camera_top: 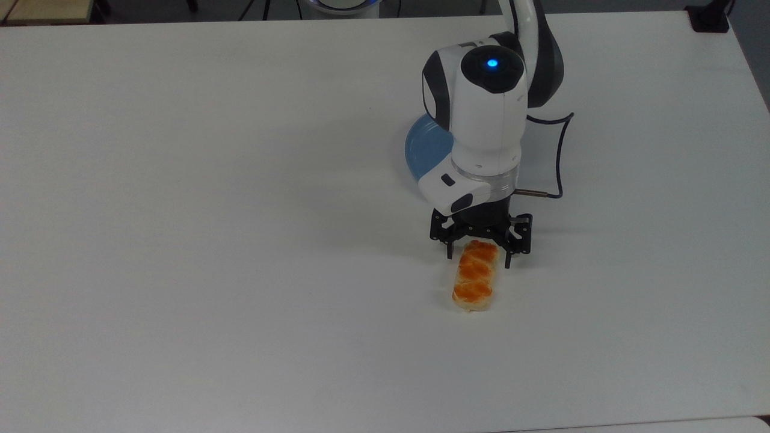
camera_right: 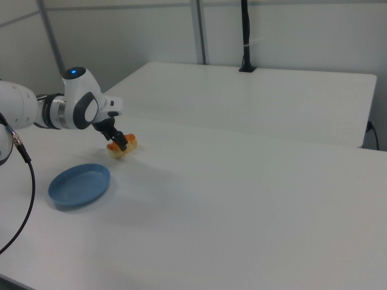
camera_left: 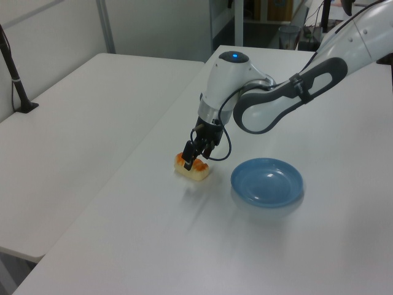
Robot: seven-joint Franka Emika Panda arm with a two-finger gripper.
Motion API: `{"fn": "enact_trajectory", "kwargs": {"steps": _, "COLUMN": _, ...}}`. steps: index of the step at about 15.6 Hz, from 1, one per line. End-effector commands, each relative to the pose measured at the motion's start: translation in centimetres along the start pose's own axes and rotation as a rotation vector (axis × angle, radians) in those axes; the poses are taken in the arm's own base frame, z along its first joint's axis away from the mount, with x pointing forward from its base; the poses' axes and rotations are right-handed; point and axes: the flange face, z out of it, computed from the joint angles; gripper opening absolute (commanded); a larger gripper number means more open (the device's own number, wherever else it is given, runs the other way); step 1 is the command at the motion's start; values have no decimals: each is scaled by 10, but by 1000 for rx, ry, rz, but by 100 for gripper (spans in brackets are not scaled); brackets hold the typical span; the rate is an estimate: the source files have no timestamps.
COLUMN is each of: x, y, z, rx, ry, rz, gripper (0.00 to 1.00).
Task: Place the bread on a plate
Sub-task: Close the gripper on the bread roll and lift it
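The bread (camera_top: 475,276) is seen lying on the white table (camera_top: 180,240), apart from the plate (camera_left: 267,182). Its far end is straddled by the gripper (camera_top: 479,255), whose fingers are spread wide, nothing being held.

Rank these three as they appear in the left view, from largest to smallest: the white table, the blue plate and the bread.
1. White table: by far the largest.
2. Blue plate: wider than the bread is long.
3. Bread: smallest, partly hidden behind the hand.

We count one bread (camera_top: 476,276) loaf, one blue plate (camera_left: 267,182), one robot arm (camera_left: 258,104) with a single gripper (camera_top: 479,257), and two white tables (camera_left: 92,110) side by side.
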Motion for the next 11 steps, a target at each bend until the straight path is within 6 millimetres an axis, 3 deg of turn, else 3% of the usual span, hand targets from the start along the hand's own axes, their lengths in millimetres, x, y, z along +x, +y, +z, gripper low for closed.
{"fn": "enact_trajectory", "kwargs": {"steps": 1, "x": 2, "y": -6, "z": 2, "rx": -12, "ry": 36, "rz": -8, "gripper": 35}}
{"fn": "enact_trajectory", "kwargs": {"steps": 2, "x": 3, "y": -5, "z": 1, "rx": -14, "ry": 37, "rz": -11, "gripper": 23}}
{"fn": "enact_trajectory", "kwargs": {"steps": 3, "x": 3, "y": -6, "z": -1, "rx": -13, "ry": 40, "rz": -21, "gripper": 17}}
{"fn": "enact_trajectory", "kwargs": {"steps": 4, "x": 10, "y": -3, "z": -17, "rx": -18, "ry": 57, "rz": -38, "gripper": 11}}
{"fn": "enact_trajectory", "kwargs": {"steps": 8, "x": 16, "y": 17, "z": -94, "rx": -3, "ry": 43, "rz": -85, "gripper": 10}}
{"fn": "enact_trajectory", "kwargs": {"steps": 11, "x": -3, "y": 36, "z": -139, "rx": -31, "ry": -117, "rz": -170, "gripper": 10}}
